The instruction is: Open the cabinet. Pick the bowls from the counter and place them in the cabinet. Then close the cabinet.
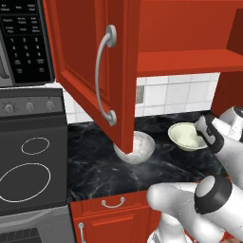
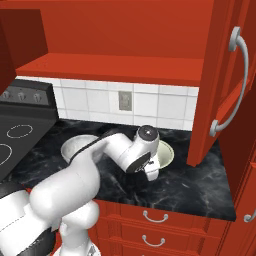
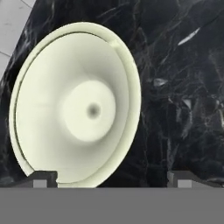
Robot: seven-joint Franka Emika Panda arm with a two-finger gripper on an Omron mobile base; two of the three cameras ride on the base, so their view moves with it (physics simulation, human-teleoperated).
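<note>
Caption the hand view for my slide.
Open hand poised over the wide cream bowl on the glossy black marble counter, one fingertip at the bowl's rim.

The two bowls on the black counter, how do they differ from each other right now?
The cream bowl is wider and shallower; the grey-white bowl is deeper with a mottled stone look. The cream bowl lies right under the open gripper, while the grey-white bowl sits apart from it, partly hidden behind the open cabinet door in the left base view. Both stand upright and empty on the counter.
</note>
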